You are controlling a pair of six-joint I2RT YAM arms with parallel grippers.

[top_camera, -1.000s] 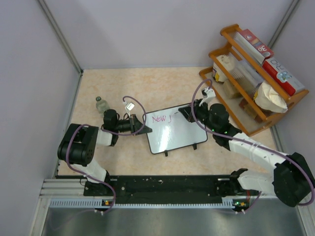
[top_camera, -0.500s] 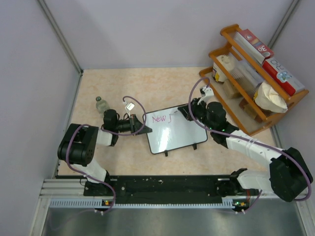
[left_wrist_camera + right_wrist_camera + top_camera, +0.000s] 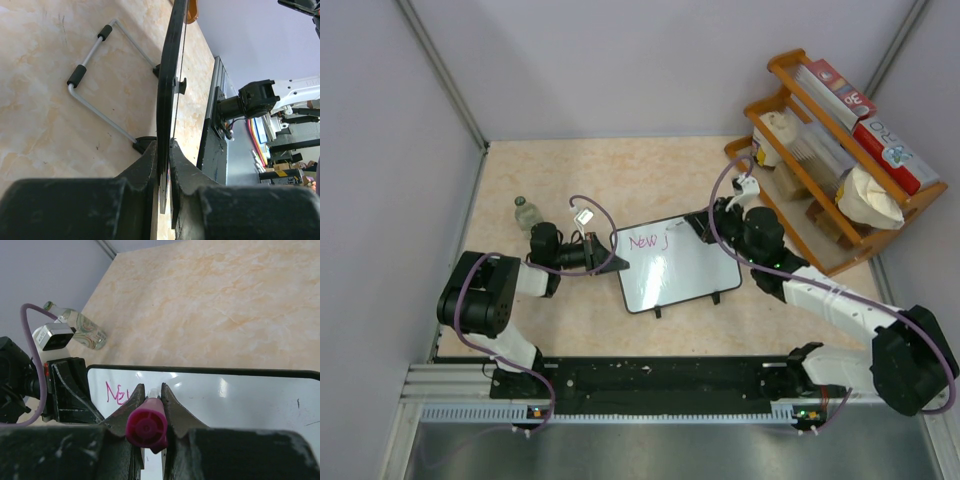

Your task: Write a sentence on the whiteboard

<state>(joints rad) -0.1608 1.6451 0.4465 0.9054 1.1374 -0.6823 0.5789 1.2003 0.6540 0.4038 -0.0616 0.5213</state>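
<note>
Fingers of the right end effector (image 3: 150,390) are closed tightly on a pink marker (image 3: 146,426). Its round magenta back end faces the wrist camera and its tip points down toward the whiteboard (image 3: 240,400). The fingers hide the tip, so it is not possible to tell whether it touches the surface. Just left of the fingers, the sentence (image 3: 117,392) shows as thin pink letters, "Ne", before the fingers cover the rest. From above, the writing reads about "New j" and sits in the far left corner of the board.

The left end effector (image 3: 164,150) is clamped on the board's black frame, with one finger on each face, and its wrist camera sees the board edge-on. Behind the board, a bent wire stand (image 3: 100,112) with two black sleeves rests on the bench (image 3: 620,170).

The board sits near the middle of the marbled beige bench, between the two end effectors, with the left one at its left edge and the right one over its far right corner. A small clear bottle (image 3: 525,212) stands near the left arm, beyond it. A wooden rack (image 3: 775,65) holding boxes and bags stands at the far right of the bench.
</note>
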